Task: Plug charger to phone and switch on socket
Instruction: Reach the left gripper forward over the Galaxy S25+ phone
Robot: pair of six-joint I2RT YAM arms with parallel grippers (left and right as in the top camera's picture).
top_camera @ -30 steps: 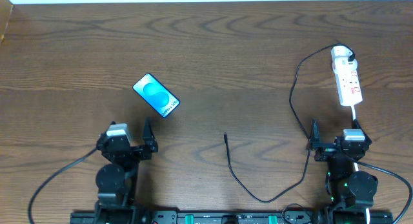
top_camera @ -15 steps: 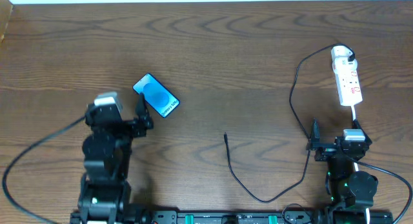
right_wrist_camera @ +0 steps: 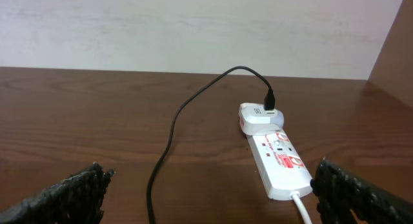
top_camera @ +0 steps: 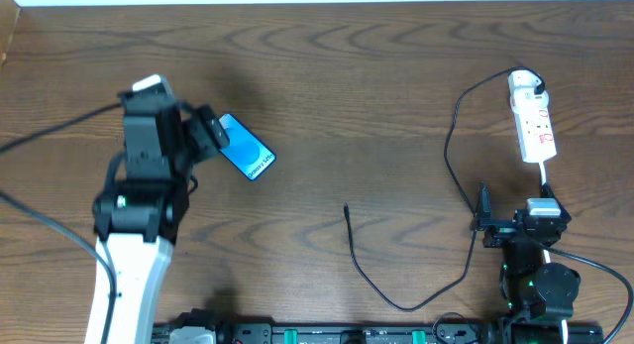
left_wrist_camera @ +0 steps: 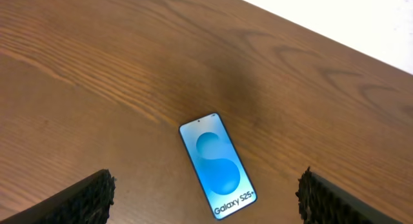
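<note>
The phone (top_camera: pixel 248 154) lies face up and slantwise at the table's left, its blue screen lit. My left gripper (top_camera: pixel 205 144) hovers open at the phone's far-left end. In the left wrist view the phone (left_wrist_camera: pixel 216 162) lies between and just ahead of the spread fingers (left_wrist_camera: pixel 84 199), untouched. The charger (top_camera: pixel 396 302) is a black cable; its free tip (top_camera: pixel 346 209) rests mid-table. Its white adapter (top_camera: pixel 525 83) sits in the socket (top_camera: pixel 535 126) at the far right. My right gripper (top_camera: pixel 513 210) stands open short of the socket (right_wrist_camera: pixel 277 162), holding nothing.
The socket's white cord (top_camera: pixel 547 180) runs back toward the right arm's base. The charger cable loops from the adapter (right_wrist_camera: pixel 258 117) leftward and down past the right gripper (right_wrist_camera: pixel 210 192). The table's far edge meets a white wall.
My left arm has swung up from the front edge and away to the phone, still open. The right arm, cable and socket have not moved.
</note>
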